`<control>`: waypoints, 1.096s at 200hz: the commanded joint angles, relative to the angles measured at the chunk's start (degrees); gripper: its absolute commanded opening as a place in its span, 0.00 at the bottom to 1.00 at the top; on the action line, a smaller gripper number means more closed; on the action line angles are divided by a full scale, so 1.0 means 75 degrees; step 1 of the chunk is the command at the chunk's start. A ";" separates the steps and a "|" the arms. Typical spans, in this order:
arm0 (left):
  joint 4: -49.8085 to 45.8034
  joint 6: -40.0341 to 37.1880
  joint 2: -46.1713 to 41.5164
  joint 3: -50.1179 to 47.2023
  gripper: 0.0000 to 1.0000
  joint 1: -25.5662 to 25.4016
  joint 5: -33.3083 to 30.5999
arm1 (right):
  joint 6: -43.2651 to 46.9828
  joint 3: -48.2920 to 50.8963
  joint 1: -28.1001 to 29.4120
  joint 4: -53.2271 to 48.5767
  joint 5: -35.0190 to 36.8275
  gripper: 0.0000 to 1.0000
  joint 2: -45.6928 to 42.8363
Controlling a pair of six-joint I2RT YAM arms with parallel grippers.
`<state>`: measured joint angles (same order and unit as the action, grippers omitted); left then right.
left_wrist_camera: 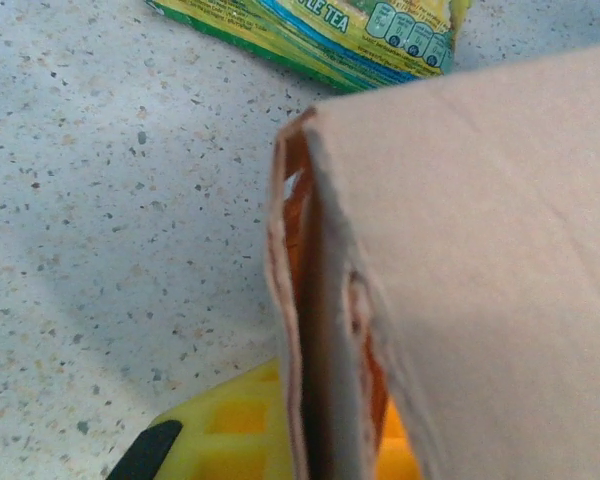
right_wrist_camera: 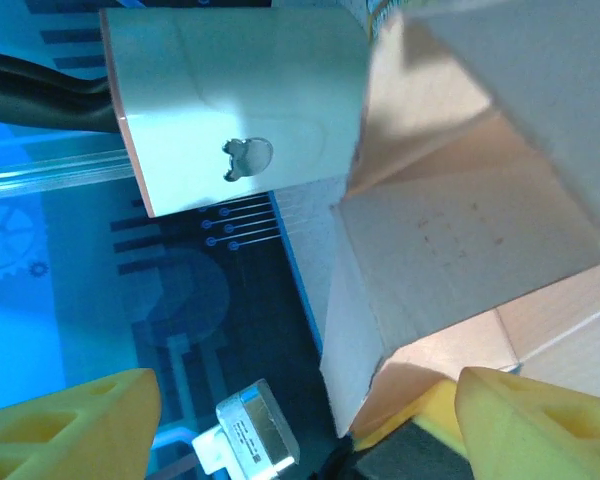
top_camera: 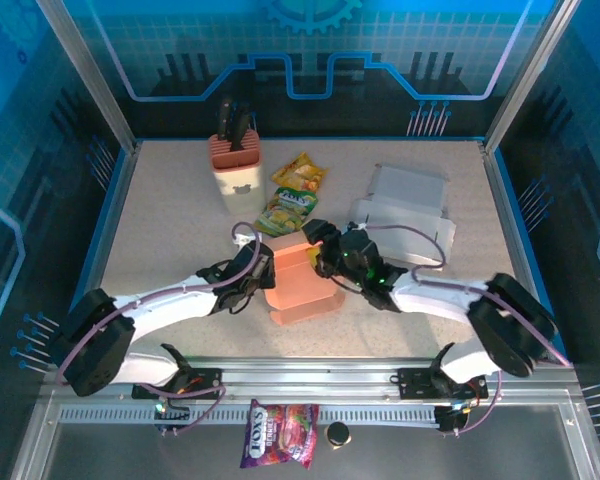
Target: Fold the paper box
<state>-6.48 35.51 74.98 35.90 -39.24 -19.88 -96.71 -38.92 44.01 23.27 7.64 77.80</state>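
At the middle of the speckled desk (top_camera: 160,220), an orange paper box (top_camera: 302,285) is seen standing with its top open, between the 2 arms. Its left wall is pinched by the left fingers (left_wrist_camera: 230,425), which are pressed together on the thin cardboard; in the left wrist view the wall's edge runs down between the yellow pads. The right fingers (right_wrist_camera: 75,420) are held spread wide at the box's far right corner, with 1 of them just beside a folded flap, and nothing is gripped by them. Pale inner panels of the box are shown in the right wrist view.

Behind the box, a cream knife block with a salmon top (top_camera: 238,165) is placed upright, and black-handled knives (top_camera: 232,118) are held in its slots. Beside it, a yellow snack packet (top_camera: 300,175) and a green tea packet (top_camera: 285,212) are laid flat, the latter near the box's far edge. Flat white cardboard blanks (top_camera: 405,205) are stacked at the right rear of the desk. On the dark ledge in front of the arm bases, a purple sweets bag (top_camera: 280,435) and a small black round object (top_camera: 337,434) are found side by side.
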 commanded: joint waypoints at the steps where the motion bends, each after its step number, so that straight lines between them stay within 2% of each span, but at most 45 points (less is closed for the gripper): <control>1: -0.0906 -0.0164 -0.0400 0.0498 0.00 0.0223 0.0704 | 0.1411 -0.0761 -0.0400 -0.2837 -0.0176 0.79 -0.0907; 28: -0.1731 -0.0323 -0.0623 0.0911 0.00 0.0735 0.1738 | 0.2975 -0.1263 -0.1254 -0.4166 -0.0510 0.76 -0.1767; 62: -0.2854 -0.1030 -0.0353 0.1719 0.00 0.1784 0.3592 | 0.4860 -0.1798 -0.2695 -0.5207 -0.1760 0.72 -0.2169; 99: -0.3468 -0.1906 0.0180 0.2457 0.00 0.2676 0.5424 | 0.6722 -0.2428 -0.3657 -0.5952 -0.3097 0.63 -0.1711; 138: -0.3605 -0.2424 0.0921 0.3142 0.00 0.3115 0.7112 | 0.7936 -0.3141 -0.4060 -0.6167 -0.4678 0.54 -0.0755; 182: -0.4105 -0.2885 0.1607 0.3848 0.00 0.3275 0.7654 | 0.9258 -0.3909 -0.4099 -0.6647 -0.5915 0.52 0.0084; 219: -0.4517 -0.3160 0.1867 0.4210 0.00 0.3310 0.7690 | 0.9871 -0.3987 -0.4165 -0.6655 -0.6350 0.54 0.0226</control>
<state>-36.27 14.90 88.07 64.75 -15.05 34.39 -28.75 -67.16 13.98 -24.60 -34.41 79.02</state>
